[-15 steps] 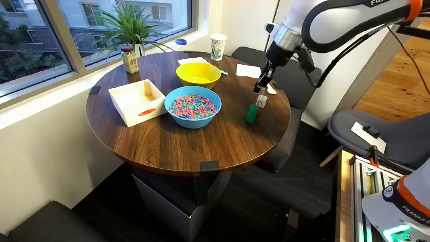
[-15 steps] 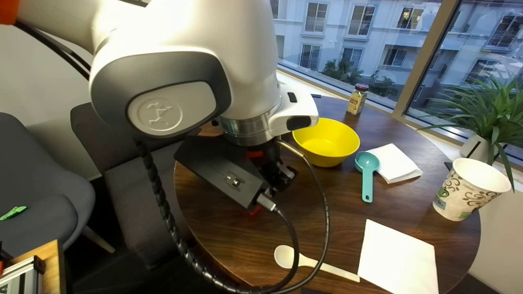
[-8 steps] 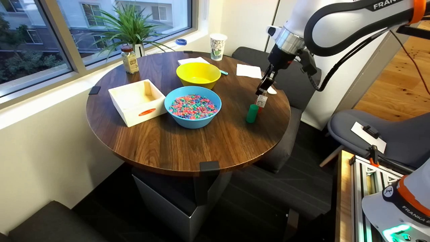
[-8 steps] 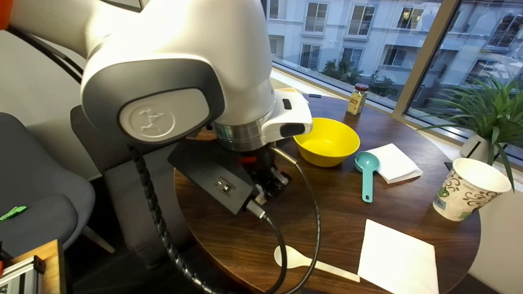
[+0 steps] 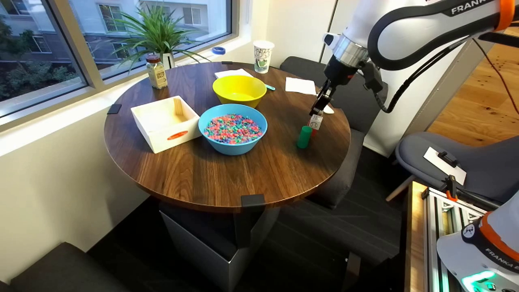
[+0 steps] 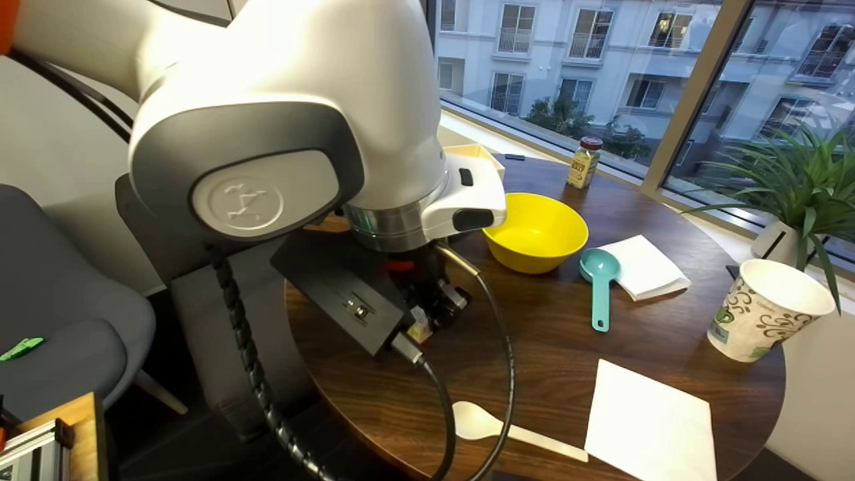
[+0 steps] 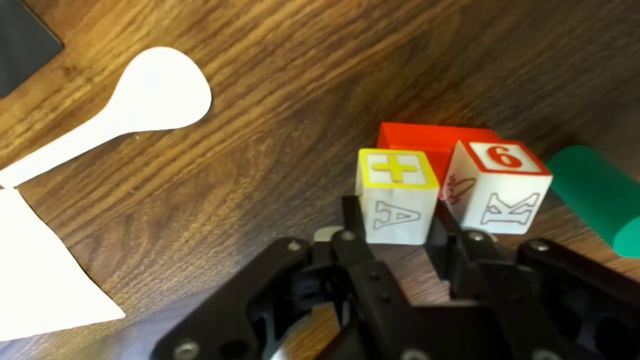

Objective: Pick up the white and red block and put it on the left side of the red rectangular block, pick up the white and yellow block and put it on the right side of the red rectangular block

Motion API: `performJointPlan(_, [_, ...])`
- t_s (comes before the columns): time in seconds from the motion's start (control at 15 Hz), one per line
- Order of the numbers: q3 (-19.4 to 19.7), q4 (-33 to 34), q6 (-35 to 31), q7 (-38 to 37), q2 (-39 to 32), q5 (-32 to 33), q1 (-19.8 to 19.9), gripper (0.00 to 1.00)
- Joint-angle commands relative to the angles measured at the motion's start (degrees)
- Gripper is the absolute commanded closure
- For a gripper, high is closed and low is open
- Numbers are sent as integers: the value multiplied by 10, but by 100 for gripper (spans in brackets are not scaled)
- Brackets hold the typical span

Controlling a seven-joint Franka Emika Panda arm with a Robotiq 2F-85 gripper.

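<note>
White-and-yellow block [image 7: 398,212] snug between 2 fingertips [image 7: 352,217] of the claw [image 7: 396,220].

Wrist view: red rectangular block [image 7: 410,132] partly covered by the white and yellow block [image 7: 397,220] and the white and red block [image 7: 507,202]; full outline not readable. Underside of the white and yellow block hidden, contact with table [image 7: 240,165] undetermined. Gripper [image 7: 396,206] blurred toward its rear, cut off at bottom. White spoon [image 7: 160,90] and white sheet [image 7: 45,280] run off the left edge; dark flat piece [image 7: 25,47] at left also cut off, identity unclear; green cylinder [image 7: 600,202] clipped at right. In an exterior view the arm [image 6: 300,73] covers most of the wooden box [image 6: 474,151]. In an exterior view a whitish cube [image 5: 316,123] bears a mark too small to read.
</note>
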State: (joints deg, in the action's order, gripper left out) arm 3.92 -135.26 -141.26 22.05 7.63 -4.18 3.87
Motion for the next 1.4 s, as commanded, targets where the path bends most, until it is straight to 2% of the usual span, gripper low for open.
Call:
performJointPlan(0.0, [3, -8, 10, -26, 10, 16, -4, 90])
performJointPlan(0.67, [3, -8, 16, -30, 12, 11, -7, 88])
performJointPlan(0.87, [3, -11, 15, -26, 14, 9, -8, 83])
performJointPlan(1.07, [3, -14, 10, -25, 14, 9, -9, 88])
performJointPlan(1.33, [3, -14, 9, -26, 13, 10, -8, 87])
